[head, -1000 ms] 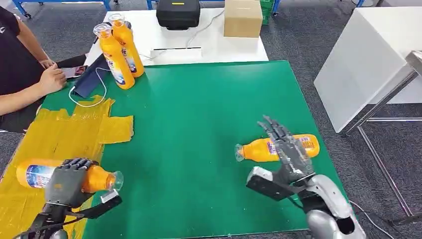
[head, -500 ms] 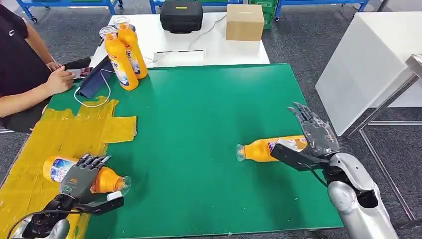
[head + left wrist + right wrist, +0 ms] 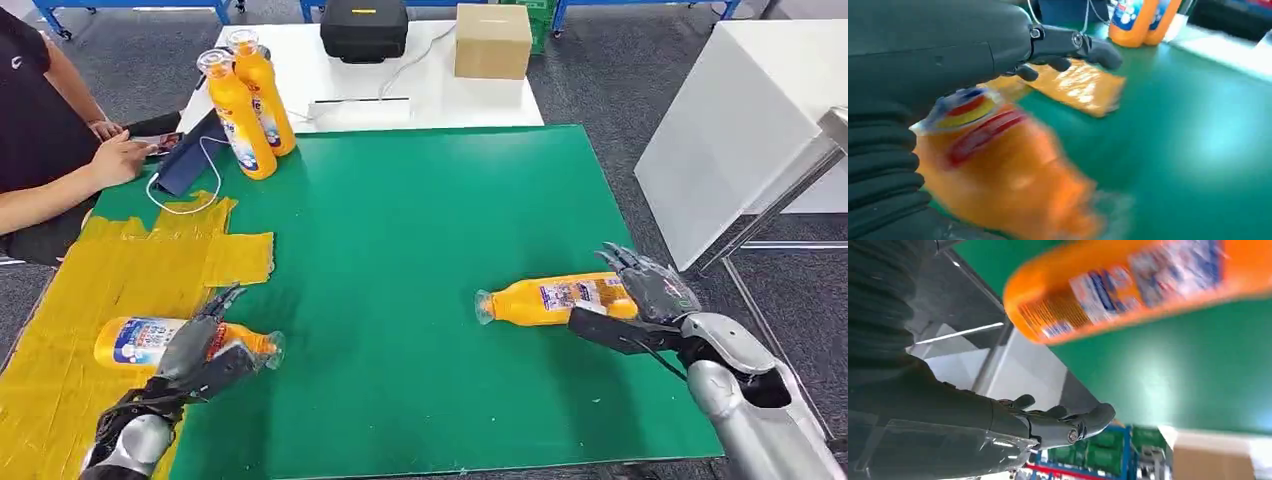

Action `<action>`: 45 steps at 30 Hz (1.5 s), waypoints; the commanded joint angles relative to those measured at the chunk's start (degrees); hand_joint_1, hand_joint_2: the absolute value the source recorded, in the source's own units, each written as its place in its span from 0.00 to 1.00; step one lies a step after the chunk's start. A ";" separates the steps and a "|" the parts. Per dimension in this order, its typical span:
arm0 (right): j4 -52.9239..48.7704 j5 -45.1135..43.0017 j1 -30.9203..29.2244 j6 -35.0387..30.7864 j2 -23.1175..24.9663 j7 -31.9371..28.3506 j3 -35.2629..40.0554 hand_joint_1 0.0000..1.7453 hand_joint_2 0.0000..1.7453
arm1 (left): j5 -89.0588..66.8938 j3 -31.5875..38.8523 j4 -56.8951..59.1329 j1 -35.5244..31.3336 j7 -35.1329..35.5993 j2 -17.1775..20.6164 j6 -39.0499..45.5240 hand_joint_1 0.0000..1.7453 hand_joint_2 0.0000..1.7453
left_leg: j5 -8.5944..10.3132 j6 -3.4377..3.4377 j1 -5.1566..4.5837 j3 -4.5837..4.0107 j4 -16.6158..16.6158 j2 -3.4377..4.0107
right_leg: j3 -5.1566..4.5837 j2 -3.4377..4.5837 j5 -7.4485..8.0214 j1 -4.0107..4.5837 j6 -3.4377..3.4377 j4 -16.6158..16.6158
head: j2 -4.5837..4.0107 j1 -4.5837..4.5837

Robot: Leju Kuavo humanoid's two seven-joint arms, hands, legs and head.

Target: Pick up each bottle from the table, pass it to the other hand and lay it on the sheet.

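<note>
one bottle down on the sheet, the next one waiting

at the lower left of the head view the left hand point(image 3: 200, 350) sits with its fingers spread loosely over a lying bottle point(image 3: 140, 338), holding nothing that i can make out. that bottle rests on the yellow sheet point(image 3: 120, 270), its cap end poking onto the green mat point(image 3: 400, 230). in the upper left two upright bottles point(image 3: 245, 100) stand at the mat's far edge. right of centre a second lying bottle point(image 3: 555, 298) is on the mat, with the right hand point(image 3: 645, 295) wide open just beside its base.

risks, as i judge them: a lying bottle rolls, so a nudge from those open fingers could send it off before a grasp closes. the left bottle could also roll off the sheet.

the left wrist view shows the near bottle point(image 3: 1003, 170) blurred, close under the hand point(image 3: 938, 55). the right wrist view shows open space between the thumb point(image 3: 1073, 425) and the bottle point(image 3: 1138, 285), which the head view hides.
</note>
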 commanded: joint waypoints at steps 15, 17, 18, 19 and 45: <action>11.67 9.63 2.56 -3.47 -1.71 0.05 -1.26 0.00 1.00 | 31.08 9.50 -18.74 1.02 -1.12 -11.26 -8.13 0.00 0.00 | -0.08 0.04 0.03 -0.20 -0.03 0.30 | -0.28 0.17 0.02 0.04 0.02 -0.06 | 0.00 -0.02; 11.67 9.63 2.56 -3.47 -1.71 0.05 -1.26 0.00 1.00 | 31.08 9.50 -18.74 1.02 -1.12 -11.26 -8.13 0.00 0.00 | -0.08 0.04 0.03 -0.16 -0.05 0.30 | -0.24 0.15 0.02 0.04 0.02 -0.09 | 0.00 -0.02; 11.53 9.63 2.74 -3.50 -1.67 0.05 -1.29 0.00 1.00 | 31.12 9.53 -18.46 0.98 -1.12 -11.23 -8.13 0.00 0.00 | -0.08 0.04 0.02 -0.17 -0.05 0.27 | -0.26 0.15 0.01 0.02 0.01 -0.07 | 0.00 -0.04; 11.53 9.63 2.74 -3.50 -1.67 0.05 -1.29 0.00 1.00 | 31.12 9.53 -18.46 0.98 -1.12 -11.23 -8.13 0.00 0.00 | -0.08 0.04 0.04 -0.19 -0.04 0.24 | -0.25 0.14 0.01 0.05 0.00 -0.07 | 0.00 0.00; 11.72 14.57 -6.46 -5.66 1.51 -0.15 0.28 0.00 1.00 | 31.63 9.04 -19.46 2.42 -1.34 -11.32 -10.22 0.00 0.00 | -0.08 0.04 0.00 -0.24 -0.03 0.33 | -0.33 0.22 0.02 0.00 0.02 -0.01 | 0.00 -0.02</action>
